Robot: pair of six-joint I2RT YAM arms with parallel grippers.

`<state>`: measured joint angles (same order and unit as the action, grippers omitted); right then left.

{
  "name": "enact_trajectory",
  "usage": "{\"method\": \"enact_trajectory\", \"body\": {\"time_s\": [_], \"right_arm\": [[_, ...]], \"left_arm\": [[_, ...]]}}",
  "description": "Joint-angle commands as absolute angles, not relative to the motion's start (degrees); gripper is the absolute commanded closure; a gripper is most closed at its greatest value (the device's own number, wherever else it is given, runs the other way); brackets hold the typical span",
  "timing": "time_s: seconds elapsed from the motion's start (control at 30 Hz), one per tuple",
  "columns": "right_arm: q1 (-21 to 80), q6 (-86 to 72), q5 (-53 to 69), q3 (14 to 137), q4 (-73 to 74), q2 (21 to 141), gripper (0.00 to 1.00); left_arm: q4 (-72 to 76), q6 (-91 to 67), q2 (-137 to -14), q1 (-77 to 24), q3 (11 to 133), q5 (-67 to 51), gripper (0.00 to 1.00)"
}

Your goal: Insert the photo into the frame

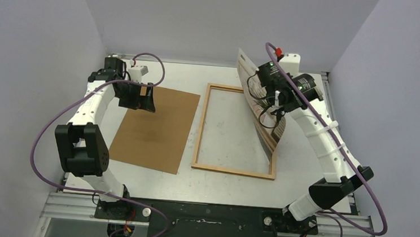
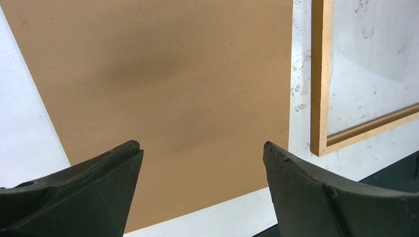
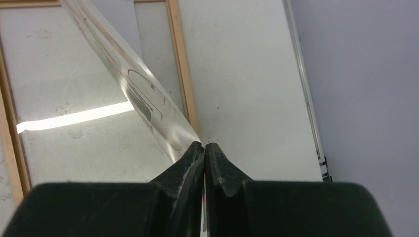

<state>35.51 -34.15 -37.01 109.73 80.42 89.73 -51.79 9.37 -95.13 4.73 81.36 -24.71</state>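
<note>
Though thin and glossy, photo aslant over narrow wooden frame

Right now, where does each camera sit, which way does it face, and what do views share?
Top external: above and behind the robot, looking down on the table; left arm and right arm show.
Left wrist: above the backing sheet, looking down; open left fingers show.
Right wrist: over the frame, looking down; right fingers shut on the photo.
Shared by all: the frame.
</note>
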Motion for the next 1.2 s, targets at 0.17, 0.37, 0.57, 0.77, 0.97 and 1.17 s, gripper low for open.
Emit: {"method": "enact_trajectory", "body": {"time_s": [0.17, 0.37, 0.57, 0.77, 0.97, 1.17], "right_arm": [[25.6, -24.0, -37.1, 120.7, 80.3, 86.4, 0.95], [30.2, -25.5, -34.9, 121.6, 80.2, 89.3, 0.95], [44.5, -30.3, -37.1, 116.6, 80.3, 95.2, 0.95], [53.2, -33.8, -36.4, 110.0, 79.2, 103.2, 0.95], [57.3, -32.1, -32.8, 107.6, 72.7, 109.6, 0.95], [60.4, -30.1, -33.0, 110.4, 71.2, 116.8, 0.95]], "left_arm": [[-53.2, 8.4, -92.1, 3.5, 85.3, -24.4, 0.08], [-53.2, 7.8, -92.0, 2.7, 85.3, -24.1, 0.08], [-53.4, 7.9, -91.9, 2.6, 85.1, -23.7, 0.08], [-53.3, 8.3, -91.6, 2.6, 84.4, -23.5, 0.08], [-53.1, 8.7, -90.8, 2.7, 83.5, -23.5, 0.08], [-52.7, 9.1, -90.5, 2.8, 82.5, -23.4, 0.08]]}}
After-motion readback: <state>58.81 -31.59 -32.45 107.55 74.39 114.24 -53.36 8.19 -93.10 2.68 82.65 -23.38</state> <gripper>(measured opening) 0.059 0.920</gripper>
